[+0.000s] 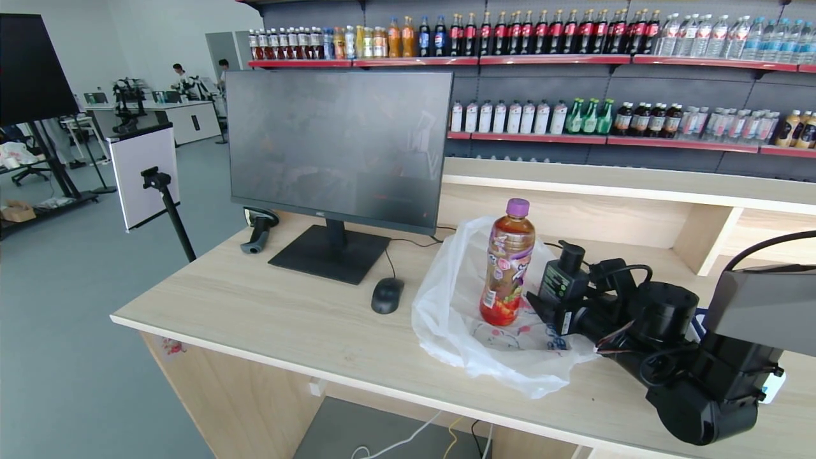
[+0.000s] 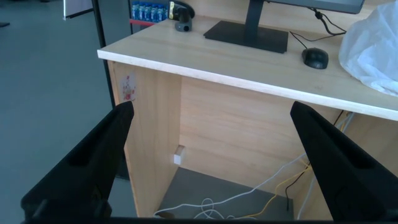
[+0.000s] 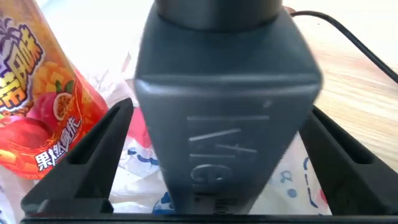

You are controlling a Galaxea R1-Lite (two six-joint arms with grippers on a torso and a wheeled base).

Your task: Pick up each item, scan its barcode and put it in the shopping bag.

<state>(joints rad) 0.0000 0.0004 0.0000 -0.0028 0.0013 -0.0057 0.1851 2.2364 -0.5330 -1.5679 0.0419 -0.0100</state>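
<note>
Jaws of the right gripper (image 1: 553, 294) (image 3: 217, 113) are open around a dark grey bottle (image 1: 562, 275) (image 3: 227, 81), one finger on each side of its body. This bottle stands on the right part of the shopping bag (image 1: 459, 319) (image 3: 292, 180), a white translucent plastic bag lying open on the table (image 1: 287, 331).

A juice bottle (image 1: 507, 268) (image 3: 43, 112) with a purple cap stands upright inside the bag, just beside the dark grey bottle on its left. It is the nearest obstruction to the right gripper.

Jaws of the left gripper (image 2: 211, 162) are wide apart and hold nothing. The gripper is above the level of the tabletop (image 2: 249, 68), in front of the table's left front corner.

Surrounding items on the table:
- A monitor (image 1: 338, 146) on a flat black stand occupies the rear left area.
- A black mouse (image 1: 387, 295) (image 2: 315, 58) lies between the stand and the bag, close to the bag's left edge.
- A handheld barcode scanner (image 1: 258, 233) (image 2: 181, 12) rests at the left of the monitor stand, well apart from the bag.
- Cables run from behind the monitor toward the bag.

Shelves (image 1: 554, 60) stocked with drink bottles line the wall behind the table.
</note>
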